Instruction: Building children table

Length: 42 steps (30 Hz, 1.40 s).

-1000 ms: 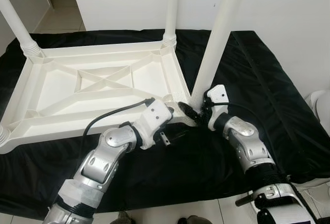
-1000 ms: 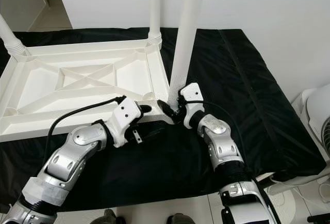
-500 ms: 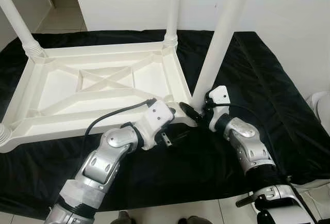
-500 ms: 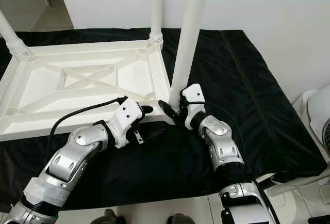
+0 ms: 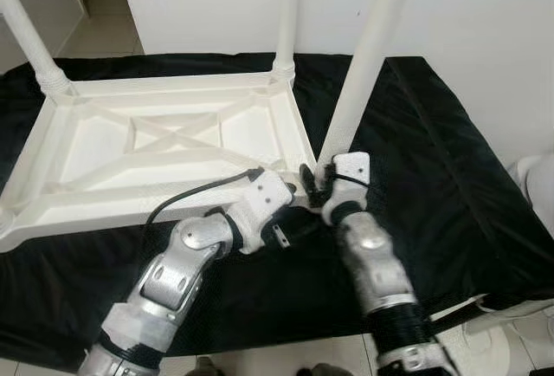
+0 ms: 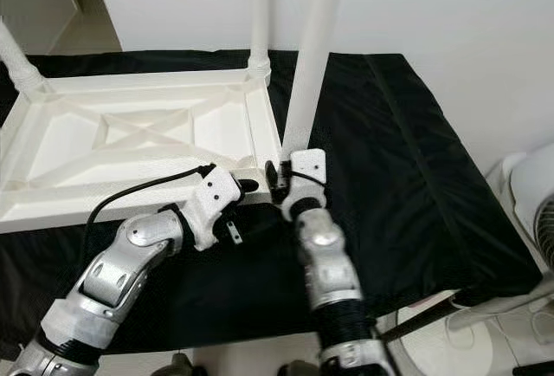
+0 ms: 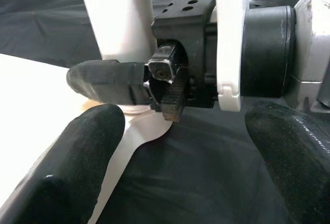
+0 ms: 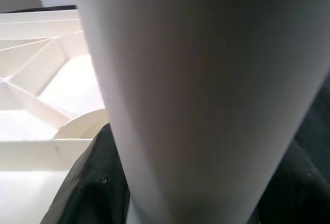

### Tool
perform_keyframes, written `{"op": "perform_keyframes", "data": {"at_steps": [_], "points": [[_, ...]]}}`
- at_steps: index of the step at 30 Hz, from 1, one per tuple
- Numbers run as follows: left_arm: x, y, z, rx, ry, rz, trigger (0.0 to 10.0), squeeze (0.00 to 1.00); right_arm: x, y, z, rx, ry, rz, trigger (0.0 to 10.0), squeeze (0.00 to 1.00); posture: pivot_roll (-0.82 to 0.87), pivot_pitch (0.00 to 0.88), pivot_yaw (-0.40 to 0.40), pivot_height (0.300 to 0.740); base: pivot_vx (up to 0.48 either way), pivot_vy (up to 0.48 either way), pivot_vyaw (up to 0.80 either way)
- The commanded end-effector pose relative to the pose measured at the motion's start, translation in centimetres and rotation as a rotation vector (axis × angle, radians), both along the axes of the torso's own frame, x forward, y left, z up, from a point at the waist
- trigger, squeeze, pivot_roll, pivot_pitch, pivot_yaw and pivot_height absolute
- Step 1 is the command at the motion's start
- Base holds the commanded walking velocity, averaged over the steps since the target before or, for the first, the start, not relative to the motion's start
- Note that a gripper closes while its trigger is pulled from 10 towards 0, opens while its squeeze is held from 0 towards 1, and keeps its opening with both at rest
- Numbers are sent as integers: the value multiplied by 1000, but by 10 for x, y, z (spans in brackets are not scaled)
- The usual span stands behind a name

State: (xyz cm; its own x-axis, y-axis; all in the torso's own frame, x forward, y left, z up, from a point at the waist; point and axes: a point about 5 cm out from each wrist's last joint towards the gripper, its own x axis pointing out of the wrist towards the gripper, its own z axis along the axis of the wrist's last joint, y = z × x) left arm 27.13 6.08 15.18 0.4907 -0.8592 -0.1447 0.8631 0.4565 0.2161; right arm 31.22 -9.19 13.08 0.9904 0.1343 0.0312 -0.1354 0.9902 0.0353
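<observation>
Black fingers of the right tool (image 5: 313,187) clamp the base of the white leg (image 5: 363,68), which has kept about the same tilt over the near corner socket since a second ago. The left tool (image 5: 290,213) waits open beside it. The upturned tabletop (image 5: 164,146) rests on black cloth (image 5: 450,185).

table top (image 5: 164,146) upside down, white, on black cloth (image 5: 433,159) | three legs upright at its corners | fourth leg (image 5: 363,64) tilted, base at near right corner | right claw (image 5: 316,190) clamped on that base | left claw (image 5: 290,220) beside the corner, fingers hidden
</observation>
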Motion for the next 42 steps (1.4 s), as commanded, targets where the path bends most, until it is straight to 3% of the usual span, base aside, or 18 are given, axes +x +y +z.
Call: {"op": "perform_keyframes", "data": {"at_steps": [1, 14, 15, 19, 24, 25, 26, 27, 29, 33, 35, 42], "points": [[1, 3, -4, 14, -3, 41, 10000, 0, -3, 0, -5, 32, 31, -2, 10000, 0, -75, 22, 3, 740, 0, 0, 0], [1, 3, -4, 13, -5, 47, 10000, 0, -6, -3, 0, 24, 35, -28, 10000, 0, -72, 17, -5, 740, 0, 0, 0], [1, 3, -4, 13, -4, 47, 10000, 0, -7, -5, 1, 27, 26, -25, 10000, 1000, -71, 17, -5, 740, 0, 0, 0], [0, 4, -4, 12, 0, 45, 10000, 0, -8, -13, 6, 35, -14, 1, 10000, 1000, -70, 20, -4, 740, 0, 0, 0], [-3, 6, -5, 18, 11, 25, 10000, 0, -8, -27, 12, 19, -49, 122, 10000, 1000, -72, 26, -2, 740, 0, 0, 0], [-4, 6, -6, 17, 18, 11, 10000, 0, -8, -32, 12, 7, -52, 174, 10000, 0, -73, 26, -1, 740, 0, 0, 0], [-4, 6, -6, 17, 18, 11, 10000, 0, -8, -32, 12, 7, -52, 174, 10000, 0, -73, 26, -1, 740, 0, 0, 0], [-6, 6, -6, 19, 19, -2, 10000, 0, -8, -40, 12, -50, -54, 296, 10000, 0, -77, 29, 6, 740, 0, 0, 0], [-6, 6, -6, 21, 12, -1, 10000, 0, -8, -44, 12, -78, -55, 339, 10000, 0, -77, 30, 8, 740, 0, 0, 0], [-5, 6, -5, 21, 7, 4, 10000, 0, -5, -45, 11, -121, -58, 409, 10000, 0, -79, 35, 14, 740, 0, 0, 0], [-4, 5, -5, 18, 11, 7, 10000, 0, 4, -42, 12, -170, -68, 521, 10000, 0, -78, 37, 17, 740, 0, 0, 0], [-5, 4, -4, 10, 14, 16, 10000, 0, 14, -35, 15, -190, -77, 598, 10000, 0, -59, 45, 12, 740, 0, 0, 0]]}}
